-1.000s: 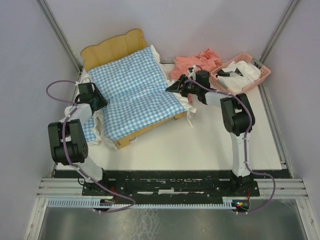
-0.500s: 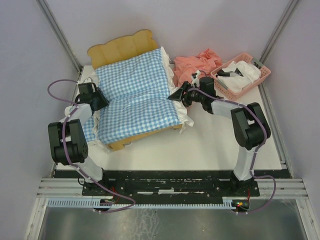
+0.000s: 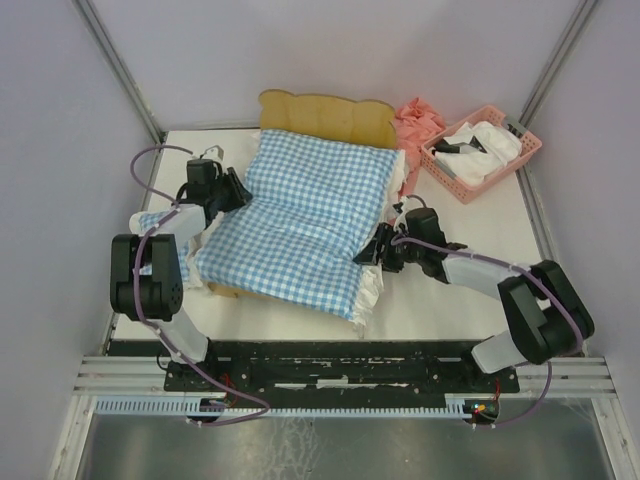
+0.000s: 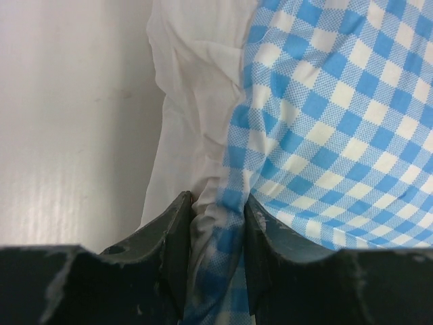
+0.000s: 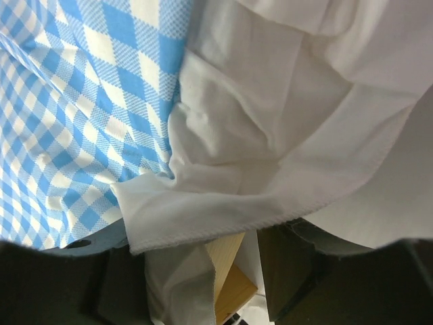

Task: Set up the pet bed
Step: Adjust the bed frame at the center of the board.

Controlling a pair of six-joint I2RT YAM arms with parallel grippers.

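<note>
The left arm is folded sharply at the elbow, with the forearm reached forward and the wrist turned inward. The left gripper is clamped on the frilled edge of the checked cushion, its fingers drawn close together. The right arm is laid low and stretched leftward. The right gripper is held with its fingers apart around the frilled edge of the checked cushion (whether pressure is applied cannot be told).
</note>
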